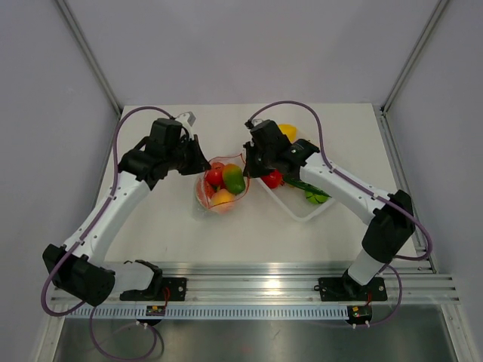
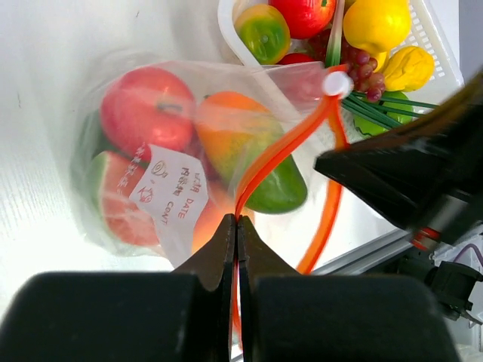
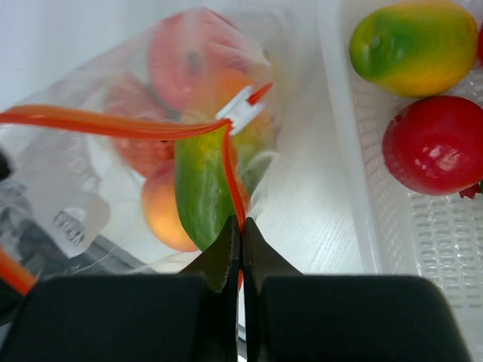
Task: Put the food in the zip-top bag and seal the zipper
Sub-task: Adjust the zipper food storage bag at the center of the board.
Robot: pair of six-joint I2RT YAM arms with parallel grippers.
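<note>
A white table point(image 1: 173, 234) fills the middle of the scene. On it, right of centre, lies a white tray point(image 1: 285, 205) with a mesh floor, set at an angle to the table's edges. A ribbed metal rail point(image 1: 256, 275) runs along the near edge. Pale grey walls point(image 1: 249, 45) close the left, far and right sides, with a slanting metal post point(image 1: 89, 53) at each far corner.

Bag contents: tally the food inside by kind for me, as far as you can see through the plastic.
Red apple: 1
Orange-green mango: 1
Watermelon slice: 1
Orange round fruit: 1
Total: 4 seen through the zip-top bag; more could be hidden.
</note>
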